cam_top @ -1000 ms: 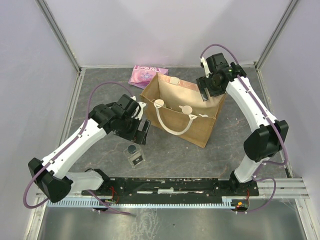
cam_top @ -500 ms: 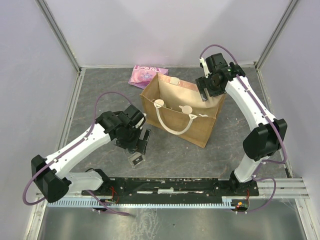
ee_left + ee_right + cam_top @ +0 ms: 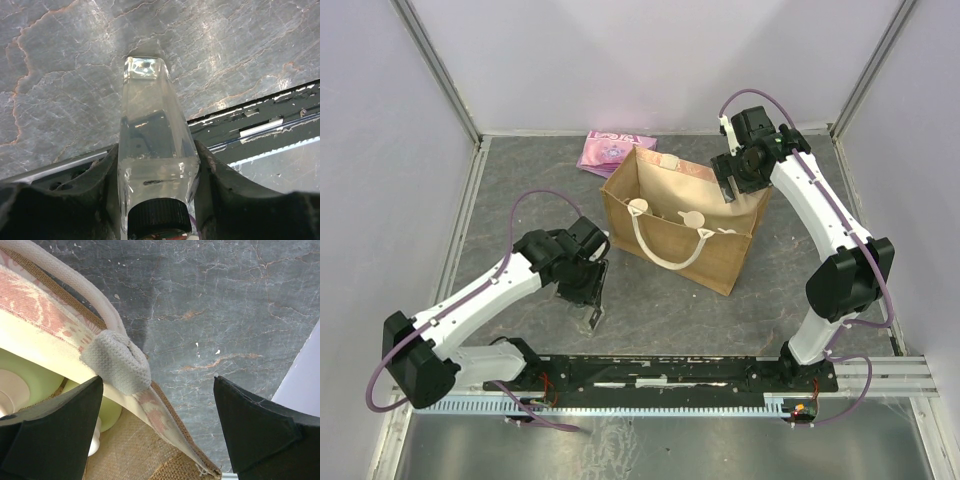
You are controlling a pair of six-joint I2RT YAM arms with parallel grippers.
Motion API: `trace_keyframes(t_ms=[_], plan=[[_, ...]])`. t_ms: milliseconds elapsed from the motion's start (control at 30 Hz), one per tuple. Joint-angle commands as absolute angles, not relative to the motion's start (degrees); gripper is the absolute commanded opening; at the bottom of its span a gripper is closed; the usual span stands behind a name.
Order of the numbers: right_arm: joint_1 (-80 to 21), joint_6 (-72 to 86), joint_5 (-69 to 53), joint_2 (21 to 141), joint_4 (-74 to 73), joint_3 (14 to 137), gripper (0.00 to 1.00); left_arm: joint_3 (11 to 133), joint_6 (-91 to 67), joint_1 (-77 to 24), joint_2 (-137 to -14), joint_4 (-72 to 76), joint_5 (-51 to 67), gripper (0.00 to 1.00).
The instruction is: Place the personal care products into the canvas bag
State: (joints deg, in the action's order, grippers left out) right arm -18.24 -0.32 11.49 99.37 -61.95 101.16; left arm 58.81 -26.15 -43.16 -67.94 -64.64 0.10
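Down at the near edge, one black metal rail (image 3: 660, 372) runs across the front of the table (image 3: 520, 190), whose top is a grey, veined, stone-look sheet. Just beyond it, the left gripper (image 3: 595, 290) is down low, and the left wrist view gives the close look: its two black fingers (image 3: 111, 192) are pressed against opposite flanks of the clear square bottle (image 3: 155, 150), jaws about half closed and gripping it. One bottle here, glassy and see-through, with flat sides, sharp corners and a dark ribbed round cap (image 3: 160, 219) nearest the camera. Its base meets the table. No lettering can be made out on its dark label.

Moving back, one canvas bag (image 3: 720, 258) stands open at mid-table, well apart from that bottle. It is boxy, coarse tan weave, with a cream rope handle (image 3: 665, 262) looping down its front wall.

At the bag's far corner hangs the right gripper (image 3: 157, 425), jaws spread wide with nothing between them. Below it are a chunky woven knot (image 3: 117, 365), a faded reddish print along the rim that cannot be read, and two smooth yellow-green bottles (image 3: 32, 371) with cream tops inside the bag.

Farthest back, one glossy pink packet (image 3: 610, 150) lies flat, its printing too small to read.
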Motion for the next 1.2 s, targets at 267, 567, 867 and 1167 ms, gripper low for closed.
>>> trace_keyframes(t_ms=[267,567,867,1167], plan=[[-18.0,-0.6,12.2,97.5,-60.4,102.5,0.99,67.2,-23.2,-43.4,-70.7,-61.9,0.3,0.03],[-18.0,-0.8,13.1,97.7,-60.2,102.3,0.99,84.4,-15.5,-43.4,-72.7,-65.0,7.0,0.03],[-18.0,-0.5,13.1,99.1,-60.2,103.1,0.99,100.7,-14.3,-43.4,-75.6,-65.2,15.1,0.03],[-18.0,-0.3,12.9,100.4,-60.4,105.0,0.98,118.2,-9.1,-43.4,-81.8,-62.9,15.4,0.03]])
